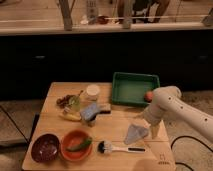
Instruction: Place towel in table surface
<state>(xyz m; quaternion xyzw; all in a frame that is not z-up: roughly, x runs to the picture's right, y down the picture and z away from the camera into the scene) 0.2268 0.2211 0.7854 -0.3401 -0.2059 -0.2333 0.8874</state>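
Note:
The towel [135,133] is a pale blue-grey cloth on the right part of the wooden table [115,125]. Its top corner rises in a peak towards my gripper. My gripper [148,120] is at the end of the white arm [172,107], which comes in from the right. The gripper is just above and right of the towel's raised corner. It is open and does not hold that corner. The lower edge of the towel rests on the table.
A green tray [135,88] stands at the back right. A white cup [92,92], grapes [63,101], a banana [72,116] and a blue-grey sponge [91,112] lie at the left. A dark bowl [45,148], an orange bowl [76,145] and a brush [119,148] lie at the front.

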